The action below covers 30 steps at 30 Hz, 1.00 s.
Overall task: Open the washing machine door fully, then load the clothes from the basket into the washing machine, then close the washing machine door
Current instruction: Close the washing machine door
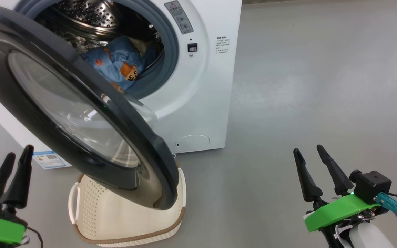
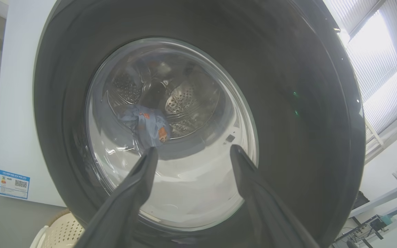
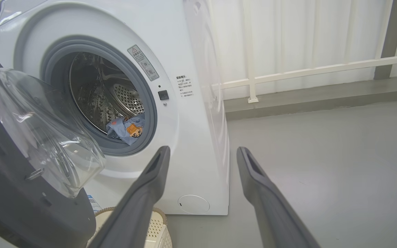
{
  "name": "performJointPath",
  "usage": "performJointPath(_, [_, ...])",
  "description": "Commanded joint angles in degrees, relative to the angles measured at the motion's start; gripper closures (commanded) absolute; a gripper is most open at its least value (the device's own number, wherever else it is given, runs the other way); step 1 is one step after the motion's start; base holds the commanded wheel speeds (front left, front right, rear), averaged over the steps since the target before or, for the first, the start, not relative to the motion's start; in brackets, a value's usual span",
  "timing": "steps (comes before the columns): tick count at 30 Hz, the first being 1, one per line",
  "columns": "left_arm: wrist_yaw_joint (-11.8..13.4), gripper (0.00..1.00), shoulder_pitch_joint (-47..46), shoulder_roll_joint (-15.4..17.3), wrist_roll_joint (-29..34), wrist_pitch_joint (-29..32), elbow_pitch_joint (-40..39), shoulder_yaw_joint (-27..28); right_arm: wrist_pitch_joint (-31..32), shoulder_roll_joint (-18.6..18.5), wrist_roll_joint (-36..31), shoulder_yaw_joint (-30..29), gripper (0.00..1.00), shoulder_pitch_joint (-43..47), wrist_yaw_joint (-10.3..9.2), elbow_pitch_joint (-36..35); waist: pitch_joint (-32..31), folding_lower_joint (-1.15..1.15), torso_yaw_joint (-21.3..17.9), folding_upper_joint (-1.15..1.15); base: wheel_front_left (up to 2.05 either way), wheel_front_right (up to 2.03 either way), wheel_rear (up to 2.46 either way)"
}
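Washing machine door [image 1: 71, 106] stands partway open across left of frame, lower edge over basket [image 1: 115, 213] at bottom centre. Clothes [image 1: 119, 63] lie inside washing machine [image 1: 202, 86], upper centre. Left hand [image 1: 20, 151], lower left: fingers apart, empty. Right hand [image 1: 307, 148], lower right: fingers apart, empty.

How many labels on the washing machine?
3: grey warning sticker at the upper right of the drum opening; printed text block on the front, right of it; blue sticker low on the front, at its lower left corner. The open washing machine door may hide more.
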Motion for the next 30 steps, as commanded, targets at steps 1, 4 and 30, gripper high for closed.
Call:
performJointPath(1, [-0.43, 0.0, -1.0, 2.98, 1.77, -2.65, -1.22, 1.35, -0.7, -0.91, 0.13, 0.76, 0.0, -0.75, 0.43, -1.34, -0.01, 0.0, 0.13, 0.0, 0.0, 0.0, 0.0])
performJointPath(4, [-0.43, 0.0, -0.15, 4.64, 5.32, -7.92, 0.49, -0.87, -0.7, -1.01, 0.13, 0.87, 0.0, -0.72, 0.43, -1.28, -0.19, 0.0, 0.25, 0.0, 0.0, 0.0, 0.0])
performJointPath(30, [-0.44, 0.0, 1.63, 3.0, 22.82, -25.5, 16.84, -5.55, -0.7, -2.39, 0.94, 1.59, 0.0, -0.08, 0.43, -1.04, -1.85, 0.0, 0.62, 0.0, 0.0, 0.0, 0.0])
